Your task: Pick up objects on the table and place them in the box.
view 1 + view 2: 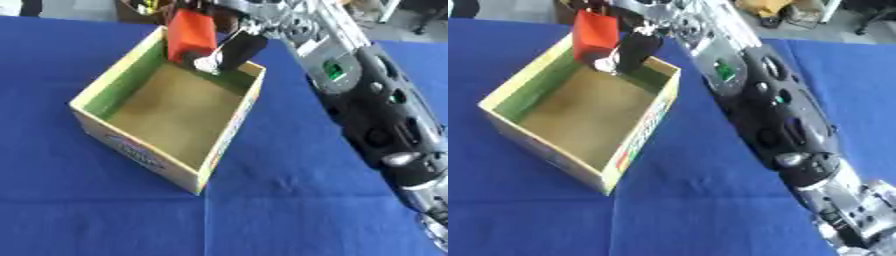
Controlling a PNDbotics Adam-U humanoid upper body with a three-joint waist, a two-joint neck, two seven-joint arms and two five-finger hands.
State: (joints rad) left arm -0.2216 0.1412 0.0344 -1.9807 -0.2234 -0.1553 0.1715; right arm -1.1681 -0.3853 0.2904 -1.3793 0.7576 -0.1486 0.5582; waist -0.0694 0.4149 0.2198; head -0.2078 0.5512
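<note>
Clearly the right hand, grasping the red block over the box, could catch its far rim.

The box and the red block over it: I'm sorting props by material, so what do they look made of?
The box looks like cardboard: thin straight walls, a dull brown inside, print on the outer faces. The red block, held by the right hand over the far corner, has flat matte faces; possibly plastic, foam or painted wood, I cannot tell which.
</note>
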